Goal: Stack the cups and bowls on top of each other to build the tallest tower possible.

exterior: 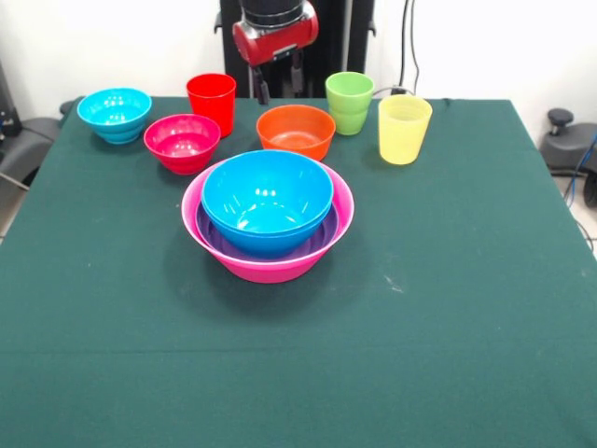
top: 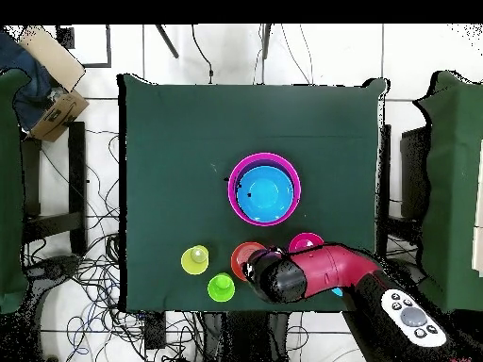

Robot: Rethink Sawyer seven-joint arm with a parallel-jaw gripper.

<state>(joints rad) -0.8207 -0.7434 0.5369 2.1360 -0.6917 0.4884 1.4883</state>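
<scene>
My gripper (exterior: pixel 277 86) hangs behind the orange bowl (exterior: pixel 296 130), open and empty; the tower (exterior: pixel 268 219) sits mid-table, blue in purple in pink; I'd judge orange next: descend squarely on its rim, grip firmly, lift straight.

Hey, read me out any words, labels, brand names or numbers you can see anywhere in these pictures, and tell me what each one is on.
No text can be read in either view.
The cups and bowls, such as the red cup and the pink bowl, are plain.
The cardboard box beside the table shows dark marks, too blurred to read.
The grey button pad on the arm shows no legible signs.
</scene>
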